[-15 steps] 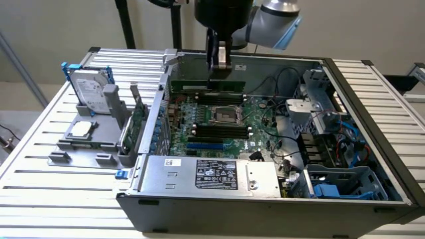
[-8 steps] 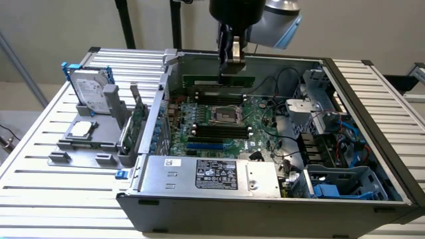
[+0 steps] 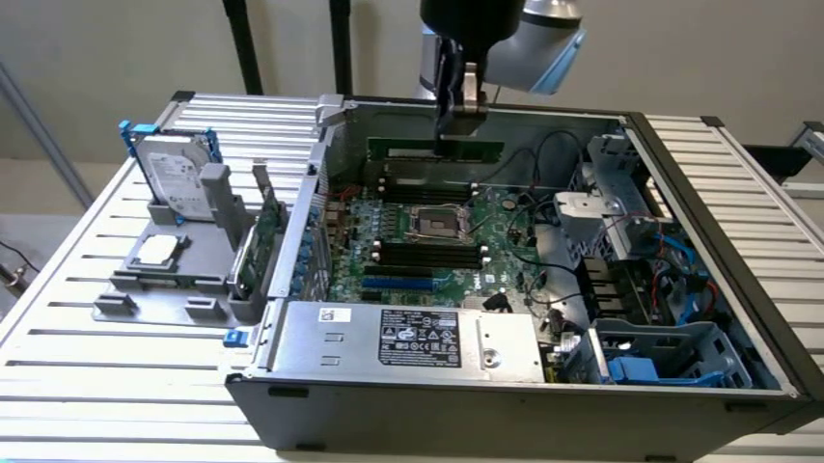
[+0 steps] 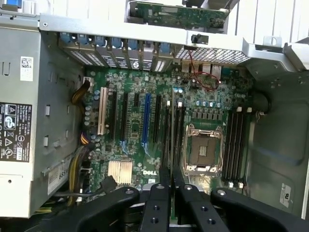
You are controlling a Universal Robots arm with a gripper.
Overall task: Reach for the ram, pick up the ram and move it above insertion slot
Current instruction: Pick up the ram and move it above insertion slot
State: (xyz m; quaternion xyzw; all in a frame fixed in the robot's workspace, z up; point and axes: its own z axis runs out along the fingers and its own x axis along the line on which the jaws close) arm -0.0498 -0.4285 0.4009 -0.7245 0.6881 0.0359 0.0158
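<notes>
Outside the open computer case (image 3: pixel 721 251), toward the exterior view's left, a grey parts holder (image 3: pixel 161 280) on the slatted table (image 3: pixel 77 386), carrying a silver hard drive (image 3: pixel 174 174) upright in a blue-edged bracket, a loose CPU (image 3: pixel 157 251) lying flat just in front of that drive, and a broad green expansion card (image 3: pixel 264 231) standing on edge right beside the case wall. Inside the case, nearest the camera, a grey power supply (image 3: pixel 405 338) with a black label; beyond it the green motherboard (image 3: pixel 412 246) with an empty silver CPU socket (image 3: pixel 438 224) at its middle and black memory slots (image 3: pixel 431 256) on either side of that socket. Above the far memory slots, behind the socket, the ram (image 3: pixel 438 150): a narrow green stick held level and edge-down, clear of the board, clamped at its top edge by the gripper (image 3: pixel 453 123), whose dark fingers are closed tight on it. In the wrist view, the same ram (image 4: pixel 172 140) seen edge-on as a thin line running out from between the two pinched fingers (image 4: pixel 164 181) of the gripper (image 4: pixel 171 179), lined up over the slots just beside the CPU socket (image 4: pixel 203 150). Further toward the exterior view's right of the socket, a metal drive cage (image 3: pixel 618 183), tangled cables (image 3: pixel 670 280) and a blue plastic bracket (image 3: pixel 638 368).
</notes>
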